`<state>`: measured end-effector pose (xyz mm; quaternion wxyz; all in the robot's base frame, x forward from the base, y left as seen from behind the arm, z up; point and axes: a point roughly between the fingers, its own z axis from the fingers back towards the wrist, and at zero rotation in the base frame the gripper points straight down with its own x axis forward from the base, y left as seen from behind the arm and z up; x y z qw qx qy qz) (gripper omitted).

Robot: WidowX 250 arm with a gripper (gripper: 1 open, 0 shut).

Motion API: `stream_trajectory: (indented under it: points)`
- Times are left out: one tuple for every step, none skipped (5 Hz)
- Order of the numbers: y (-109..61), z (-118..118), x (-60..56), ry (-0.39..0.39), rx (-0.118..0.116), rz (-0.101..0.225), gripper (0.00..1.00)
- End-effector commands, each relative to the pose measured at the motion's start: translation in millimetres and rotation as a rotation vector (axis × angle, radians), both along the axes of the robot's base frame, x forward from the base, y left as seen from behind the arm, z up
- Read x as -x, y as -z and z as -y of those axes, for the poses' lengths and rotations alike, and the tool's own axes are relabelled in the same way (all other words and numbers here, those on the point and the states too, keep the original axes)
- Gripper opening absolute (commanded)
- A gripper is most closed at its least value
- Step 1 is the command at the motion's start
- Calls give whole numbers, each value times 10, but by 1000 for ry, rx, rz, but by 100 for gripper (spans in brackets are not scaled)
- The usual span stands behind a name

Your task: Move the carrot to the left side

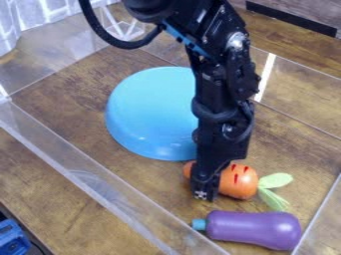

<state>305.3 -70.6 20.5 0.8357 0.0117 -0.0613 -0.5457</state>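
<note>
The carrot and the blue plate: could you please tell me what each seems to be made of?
The carrot looks like smooth, slightly glossy plastic, given its even orange colour and soft highlight, though painted wood is possible. The blue plate seems to be plastic too, judging by its uniform colour and smooth, satin surface.

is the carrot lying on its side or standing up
Lying on its side: the carrot has its leafy top pointing sideways, away from the gripper
</note>
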Motion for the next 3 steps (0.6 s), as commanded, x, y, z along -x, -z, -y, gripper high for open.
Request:
stream_trajectory:
  points:
    - [-120, 164, -44, 64, 8, 17, 0]
    - [-92, 154, -52, 98, 8, 13, 0]
    - [-78, 142, -67, 125, 4, 9, 100]
